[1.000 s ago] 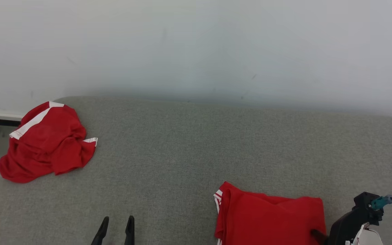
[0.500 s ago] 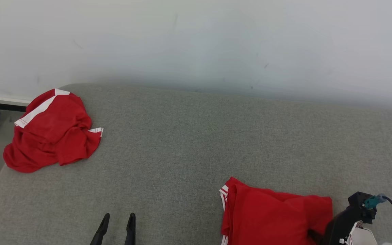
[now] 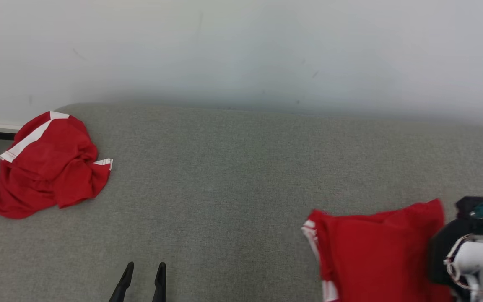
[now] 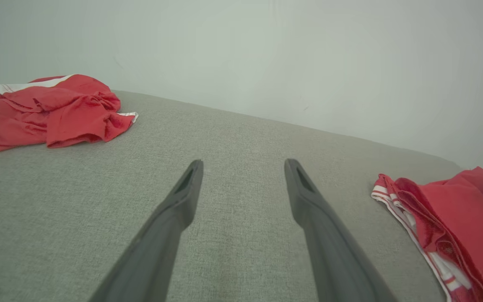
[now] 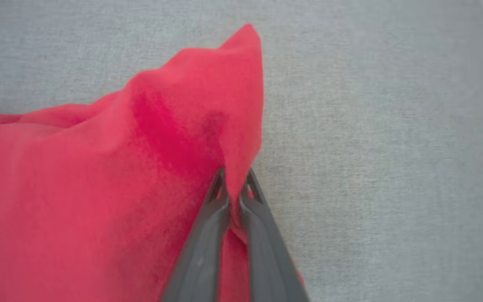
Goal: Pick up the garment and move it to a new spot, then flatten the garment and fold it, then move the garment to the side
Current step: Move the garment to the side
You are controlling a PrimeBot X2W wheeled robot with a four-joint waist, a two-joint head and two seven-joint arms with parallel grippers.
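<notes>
— Where is the folded red garment (image 3: 375, 256)?
— At the front right of the grey cushion (image 3: 233, 176), with its white-striped edge toward the middle.
— And the right tool (image 5: 235, 174)?
— Pressed together on a raised fold at the garment's right edge, pinching the cloth.
— The left tool (image 4: 243, 163)?
— Spread, holding nothing, over bare cushion. A crumpled red garment (image 3: 44, 167) lies well apart, at the far left corner.

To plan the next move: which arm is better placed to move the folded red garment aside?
Right. The right claw is shut on an edge of the folded garment, while the left claw is open over the grey surface, apart from it.
</notes>
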